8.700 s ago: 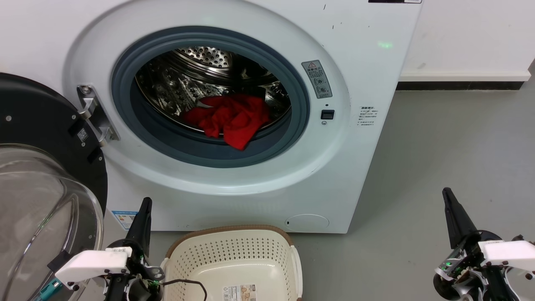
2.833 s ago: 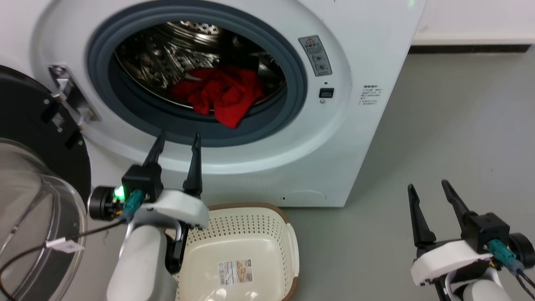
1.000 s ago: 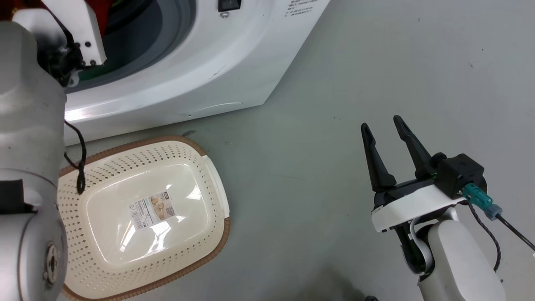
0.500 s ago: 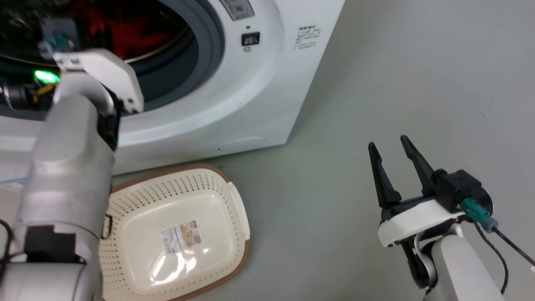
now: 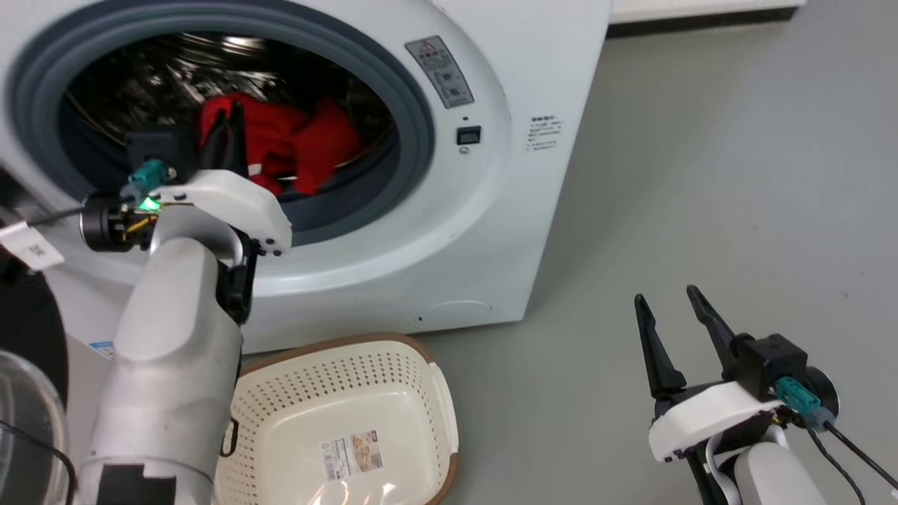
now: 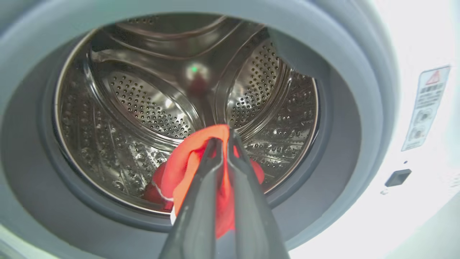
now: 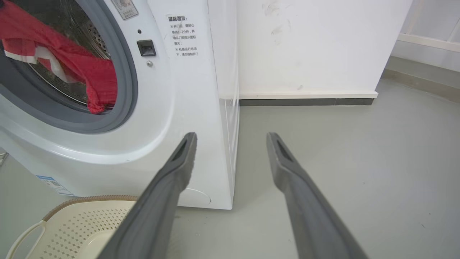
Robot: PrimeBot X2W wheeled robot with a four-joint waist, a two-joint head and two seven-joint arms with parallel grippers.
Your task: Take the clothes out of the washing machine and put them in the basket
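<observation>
The washing machine is seen with its porthole uncovered and its steel drum exposed. The basket is set on the floor just before it. Only a paper label is seen on its bottom, so no garment is judged delivered. The clothes are found inside the drum, heaped at its front lip. One raised fold is pinched by the left gripper, whose fingers are pressed almost together on the red fabric. The right gripper is held spread and empty, well apart from the machine. The grasp is judged made; drawing out, carrying over and release are left.
</observation>
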